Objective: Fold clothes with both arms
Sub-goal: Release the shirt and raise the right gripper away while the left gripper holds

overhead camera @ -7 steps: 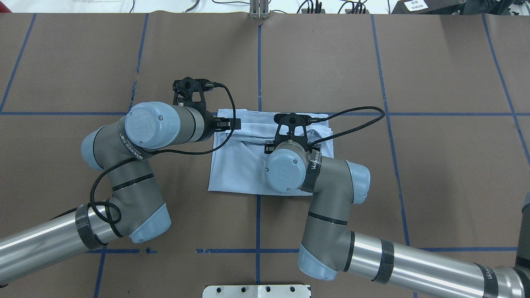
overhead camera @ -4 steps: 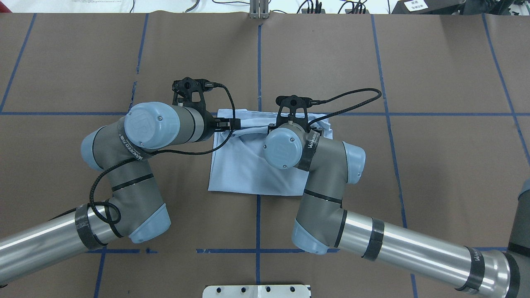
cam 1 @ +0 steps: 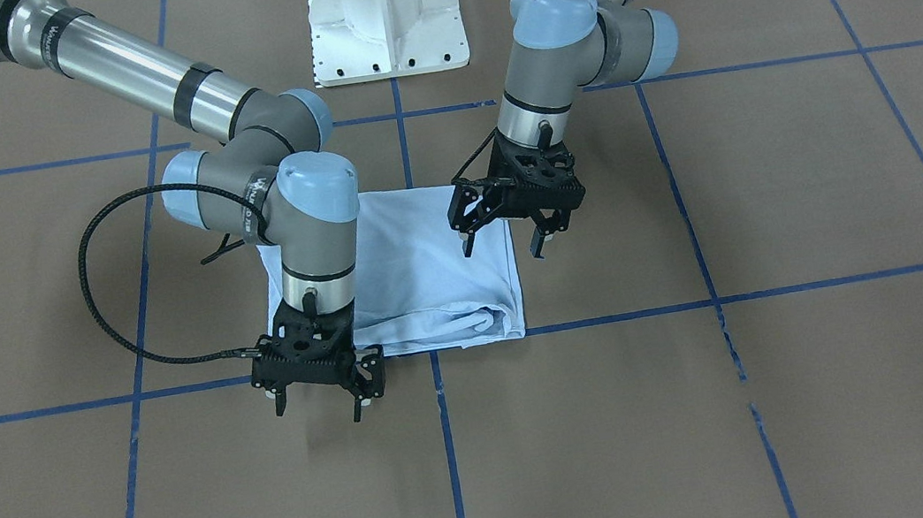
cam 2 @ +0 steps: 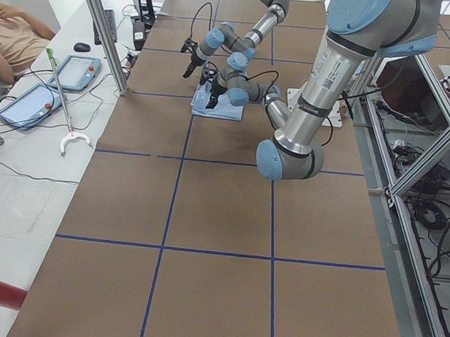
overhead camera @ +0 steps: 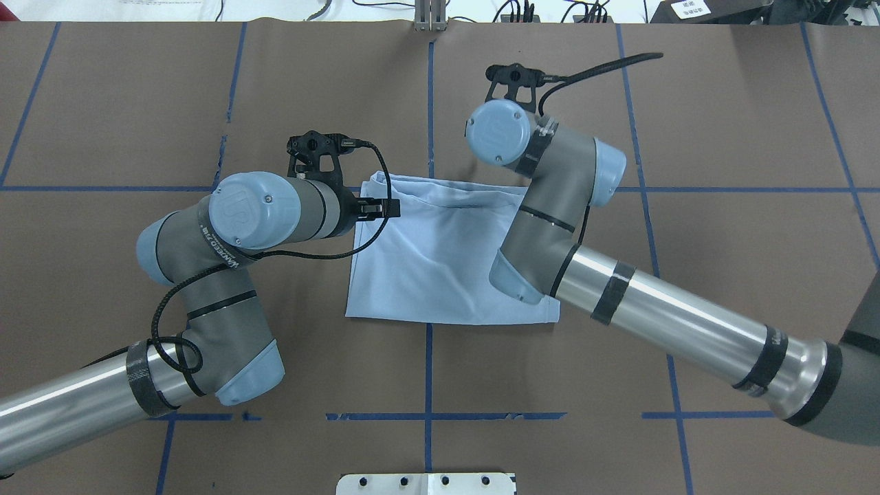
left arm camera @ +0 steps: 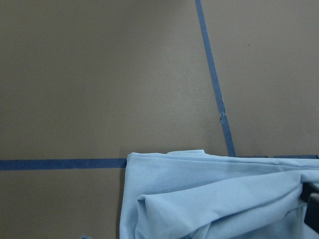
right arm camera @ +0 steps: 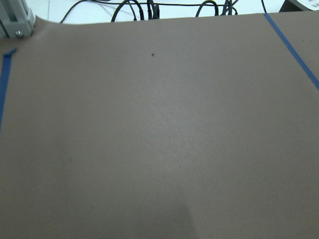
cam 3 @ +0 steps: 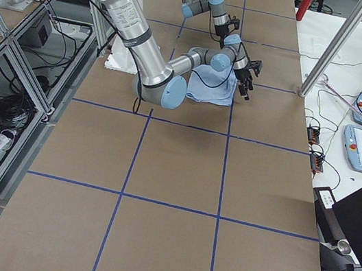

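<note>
Hanging wide and empty, the jaws of the right gripper (cam 1: pixel 317 410) hover beyond the edge of the T-shirt (cam 1: pixel 428 272) farthest from the robot, while the left gripper (cam 1: pixel 504 244), equally spread, hovers over its left side edge. The T-shirt lies folded into a rectangle on the table (cam 1: pixel 772 182). A clean next fold likely needs both grippers pinching matching corners, every layer caught.

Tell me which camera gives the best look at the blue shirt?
The overhead exterior view: the shirt lies broad and flat, with the right arm over one side and the left gripper over the other. The front-facing view shows it partly behind the right arm. Both side views show it small and far. The left wrist view catches one corner; the right wrist view, none.
</note>
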Robot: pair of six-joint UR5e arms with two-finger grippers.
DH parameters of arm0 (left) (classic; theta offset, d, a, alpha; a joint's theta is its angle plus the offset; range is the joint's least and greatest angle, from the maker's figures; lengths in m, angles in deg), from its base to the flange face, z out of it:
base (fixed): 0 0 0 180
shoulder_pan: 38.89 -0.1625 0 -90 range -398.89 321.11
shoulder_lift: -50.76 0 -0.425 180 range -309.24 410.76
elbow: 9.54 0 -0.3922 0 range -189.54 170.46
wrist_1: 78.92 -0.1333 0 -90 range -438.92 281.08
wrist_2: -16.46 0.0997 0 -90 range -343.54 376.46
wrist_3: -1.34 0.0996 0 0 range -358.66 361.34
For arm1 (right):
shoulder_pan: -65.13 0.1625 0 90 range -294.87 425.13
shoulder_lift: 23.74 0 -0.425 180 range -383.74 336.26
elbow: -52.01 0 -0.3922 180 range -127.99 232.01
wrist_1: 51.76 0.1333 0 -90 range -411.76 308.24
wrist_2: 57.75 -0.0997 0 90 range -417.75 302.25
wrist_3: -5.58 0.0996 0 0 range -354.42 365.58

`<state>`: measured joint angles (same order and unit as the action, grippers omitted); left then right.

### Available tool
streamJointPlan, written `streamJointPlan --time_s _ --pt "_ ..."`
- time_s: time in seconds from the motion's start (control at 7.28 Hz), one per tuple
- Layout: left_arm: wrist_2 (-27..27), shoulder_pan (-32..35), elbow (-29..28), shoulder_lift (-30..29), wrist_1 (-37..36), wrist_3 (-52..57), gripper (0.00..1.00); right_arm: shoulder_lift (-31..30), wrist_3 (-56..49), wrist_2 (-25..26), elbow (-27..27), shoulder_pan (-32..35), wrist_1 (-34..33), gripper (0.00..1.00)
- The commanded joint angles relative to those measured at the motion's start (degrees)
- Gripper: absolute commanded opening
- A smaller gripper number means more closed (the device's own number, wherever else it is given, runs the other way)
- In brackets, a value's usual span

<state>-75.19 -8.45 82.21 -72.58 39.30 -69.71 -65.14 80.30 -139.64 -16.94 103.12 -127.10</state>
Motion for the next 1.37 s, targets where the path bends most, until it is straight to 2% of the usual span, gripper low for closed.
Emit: streamJointPlan --time_s 0.0,0.14,0.82,1.24 --pt "0.15 -1.16 -6.52 -3.28 -0.36 -3.54 1.0 1.58 -1.5 -9.14 -0.57 5.06 0.38 1.0" --pt "0.33 -1.25 -12.49 -7.48 -0.01 -3.82 1.0 1.5 -1.42 -9.6 -0.92 5.16 0.47 1.0" --pt "0.5 -0.12 -15.27 -8.14 -0.27 -2.95 1.0 0.53 -1.51 -9.61 -2.33 5.08 0.47 1.0" --pt "0.59 4.18 -20.79 -9.54 0.25 1.78 1.0 0.18 -1.86 -9.7 -2.42 5.08 0.47 1.0"
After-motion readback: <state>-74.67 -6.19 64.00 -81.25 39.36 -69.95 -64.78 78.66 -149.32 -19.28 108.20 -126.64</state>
